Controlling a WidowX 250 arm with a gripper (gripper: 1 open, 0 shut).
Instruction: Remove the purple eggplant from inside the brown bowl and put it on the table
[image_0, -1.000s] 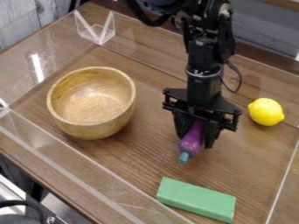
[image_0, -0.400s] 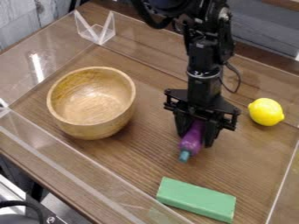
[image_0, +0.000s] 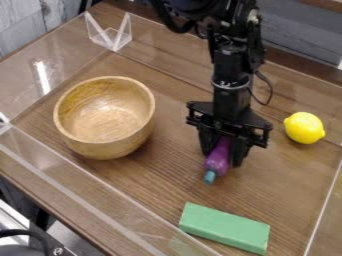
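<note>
The purple eggplant (image_0: 217, 160) hangs tilted with its teal stem tip down at the dark wood table (image_0: 160, 190), right of the brown bowl (image_0: 104, 116). My gripper (image_0: 225, 153) points straight down and is shut on the eggplant's upper part. The bowl is empty and stands apart to the left. Whether the stem tip touches the tabletop I cannot tell.
A yellow lemon (image_0: 305, 127) lies to the right of the gripper. A flat green block (image_0: 225, 227) rests in front, near the table's edge. Low clear plastic walls (image_0: 107, 32) ring the table.
</note>
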